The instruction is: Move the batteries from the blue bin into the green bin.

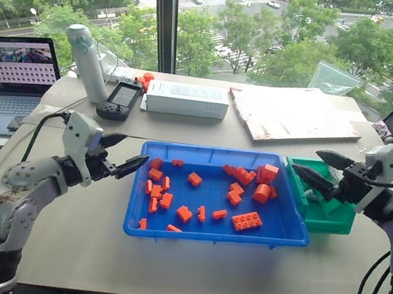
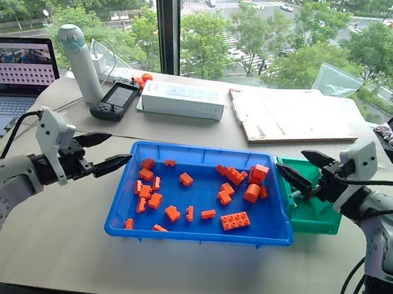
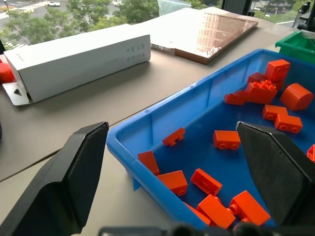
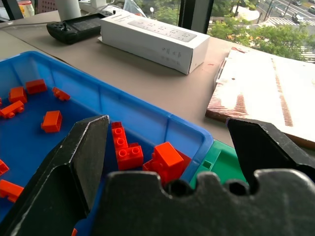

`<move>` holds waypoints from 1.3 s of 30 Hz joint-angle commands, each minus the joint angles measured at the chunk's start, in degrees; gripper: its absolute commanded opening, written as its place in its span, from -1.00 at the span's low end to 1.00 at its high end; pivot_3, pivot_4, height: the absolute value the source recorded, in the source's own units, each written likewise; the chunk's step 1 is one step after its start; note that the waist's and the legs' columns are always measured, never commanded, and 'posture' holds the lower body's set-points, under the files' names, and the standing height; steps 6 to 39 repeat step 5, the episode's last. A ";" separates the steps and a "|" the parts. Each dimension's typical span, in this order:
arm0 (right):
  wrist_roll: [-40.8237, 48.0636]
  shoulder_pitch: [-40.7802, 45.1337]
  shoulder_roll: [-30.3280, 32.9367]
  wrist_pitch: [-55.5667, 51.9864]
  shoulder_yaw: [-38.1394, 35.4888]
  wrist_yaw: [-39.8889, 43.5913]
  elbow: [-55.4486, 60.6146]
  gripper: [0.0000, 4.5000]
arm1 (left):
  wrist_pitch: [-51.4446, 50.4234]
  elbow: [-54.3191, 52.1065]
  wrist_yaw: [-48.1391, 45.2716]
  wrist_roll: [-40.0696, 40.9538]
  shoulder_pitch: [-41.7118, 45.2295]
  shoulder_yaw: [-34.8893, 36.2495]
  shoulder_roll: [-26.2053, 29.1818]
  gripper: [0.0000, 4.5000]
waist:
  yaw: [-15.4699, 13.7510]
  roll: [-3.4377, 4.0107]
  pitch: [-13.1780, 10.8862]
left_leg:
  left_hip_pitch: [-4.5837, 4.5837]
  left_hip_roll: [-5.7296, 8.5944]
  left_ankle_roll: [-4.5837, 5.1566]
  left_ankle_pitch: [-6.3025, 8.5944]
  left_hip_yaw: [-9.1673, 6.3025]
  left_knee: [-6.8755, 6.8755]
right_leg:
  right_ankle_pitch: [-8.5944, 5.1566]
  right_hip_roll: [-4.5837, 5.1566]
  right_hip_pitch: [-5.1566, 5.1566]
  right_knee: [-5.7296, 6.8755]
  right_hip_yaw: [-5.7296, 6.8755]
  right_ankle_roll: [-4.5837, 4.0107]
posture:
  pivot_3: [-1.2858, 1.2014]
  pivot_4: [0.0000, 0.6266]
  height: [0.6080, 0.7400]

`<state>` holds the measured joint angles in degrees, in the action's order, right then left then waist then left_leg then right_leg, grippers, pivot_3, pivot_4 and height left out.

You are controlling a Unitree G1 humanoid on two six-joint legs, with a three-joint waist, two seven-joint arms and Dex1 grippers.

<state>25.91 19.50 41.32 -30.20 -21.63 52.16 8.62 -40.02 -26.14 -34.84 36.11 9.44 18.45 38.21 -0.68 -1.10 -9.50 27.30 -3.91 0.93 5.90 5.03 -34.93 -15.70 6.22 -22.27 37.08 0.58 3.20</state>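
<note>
Although the task names batteries, no silvery cylinder can be made out in the wide, shallow blue plastic bin (image 1: 208,224), which holds scattered orange toy bricks (image 1: 246,221); any batteries may already lie in the small green plastic bin (image 1: 328,213) touching its right end. Both grippers are spread and empty: the left gripper (image 1: 125,154) is level just off the blue bin's left end, the right gripper (image 1: 319,169) over the green bin.

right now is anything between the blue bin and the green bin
Nothing visible: the green bin sits right against the blue bin's right rim. No batteries show among the orange bricks. Both the left hand and the right hand are open.
</note>
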 commanded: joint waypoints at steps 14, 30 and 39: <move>0.36 1.22 1.95 2.73 2.24 0.08 0.66 0.98 | -1.10 -3.71 -0.40 2.77 -1.41 1.39 0.82 1.00 | -0.06 0.00 0.00 | -0.02 0.01 -0.01 0.01 0.00 0.00 | -0.06 0.03 -0.03 -0.07 0.01 -0.12 | 0.03 -0.52 1.00; 0.36 1.22 1.95 2.73 2.24 0.08 0.66 0.98 | -1.10 -3.71 -0.40 2.77 -1.41 1.39 0.82 1.00 | -0.06 0.00 0.00 | -0.02 0.01 -0.01 0.01 0.00 0.00 | -0.06 0.03 -0.03 -0.07 0.01 -0.12 | 0.03 -0.52 1.00; 0.36 1.22 1.95 2.73 2.24 0.08 0.66 0.98 | -1.10 -3.71 -0.40 2.77 -1.41 1.39 0.82 1.00 | -0.06 0.00 0.00 | -0.02 0.01 -0.01 0.01 0.00 0.00 | -0.06 0.03 -0.03 -0.07 0.01 -0.12 | 0.03 -0.52 1.00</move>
